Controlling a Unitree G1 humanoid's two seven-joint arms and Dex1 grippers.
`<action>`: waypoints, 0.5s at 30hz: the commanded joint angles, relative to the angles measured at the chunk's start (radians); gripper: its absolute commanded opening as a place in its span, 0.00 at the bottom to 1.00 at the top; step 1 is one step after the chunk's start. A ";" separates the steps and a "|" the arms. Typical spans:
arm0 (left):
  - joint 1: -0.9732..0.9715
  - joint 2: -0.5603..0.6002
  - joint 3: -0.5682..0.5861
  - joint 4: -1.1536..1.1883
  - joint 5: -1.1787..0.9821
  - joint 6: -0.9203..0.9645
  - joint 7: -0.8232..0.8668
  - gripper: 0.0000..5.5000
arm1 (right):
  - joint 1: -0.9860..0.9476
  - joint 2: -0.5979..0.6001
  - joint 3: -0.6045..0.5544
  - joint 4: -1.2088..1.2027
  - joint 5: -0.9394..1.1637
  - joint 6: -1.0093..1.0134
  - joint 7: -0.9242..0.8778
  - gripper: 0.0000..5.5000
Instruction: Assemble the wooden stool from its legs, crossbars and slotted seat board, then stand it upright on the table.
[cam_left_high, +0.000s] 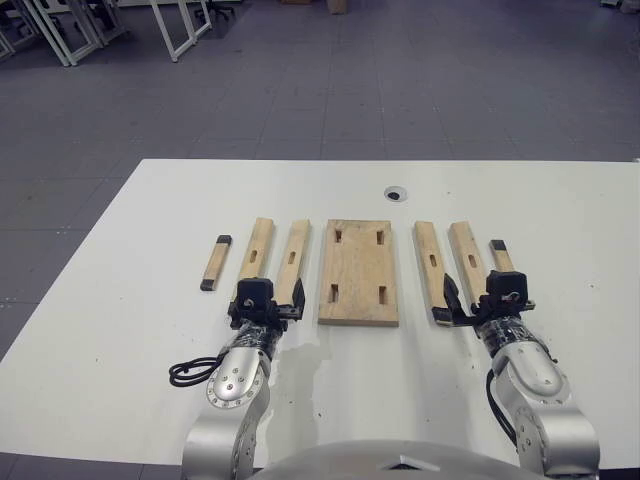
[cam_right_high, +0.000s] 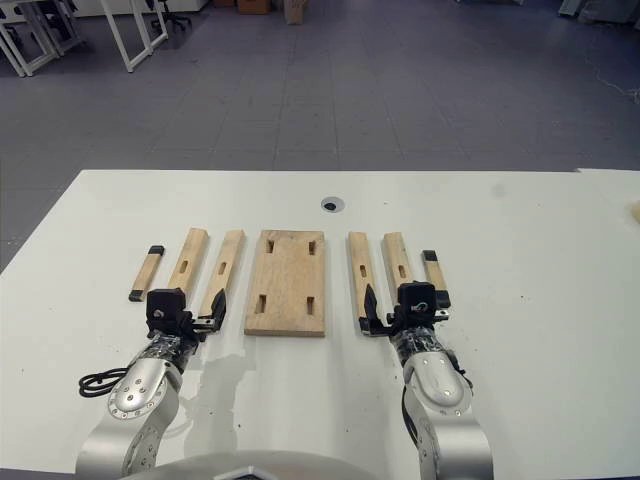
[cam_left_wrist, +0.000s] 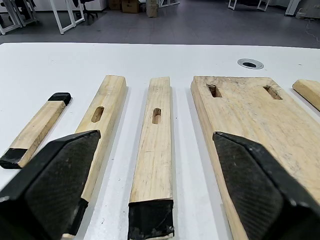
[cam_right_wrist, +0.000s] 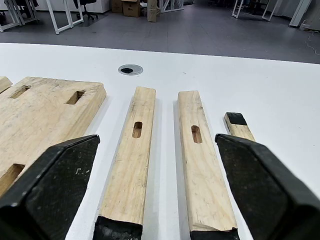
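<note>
Flat in a row on the surface (cam_left_high: 130, 300): one seat board (cam_left_high: 358, 272) mid-row, four legs (cam_left_high: 293, 260) flanking in pairs, two crossbars (cam_left_high: 215, 262) outermost. Left pincer (cam_left_wrist: 156, 136) and right pincer (cam_right_wrist: 157, 139) gaping wide, gripping nothing, near the legs' ends.

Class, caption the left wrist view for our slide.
Open left gripper faces two slotted legs beside the seat board.

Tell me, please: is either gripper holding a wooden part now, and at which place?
Nothing is held. The left gripper and the right gripper are both open; the legs and seat board lie flat on the table.
</note>
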 joint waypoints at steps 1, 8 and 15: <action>0.007 0.004 -0.007 -0.006 0.002 -0.001 -0.006 0.76 | 0.000 -0.004 0.006 -0.018 0.001 0.022 0.002 0.77; 0.016 0.012 -0.002 -0.009 0.002 -0.004 -0.011 0.76 | 0.012 0.002 0.003 -0.024 0.006 0.032 -0.002 0.77; 0.024 0.010 -0.017 -0.012 0.009 -0.009 -0.006 0.76 | 0.021 -0.003 0.018 -0.036 -0.002 0.032 0.000 0.77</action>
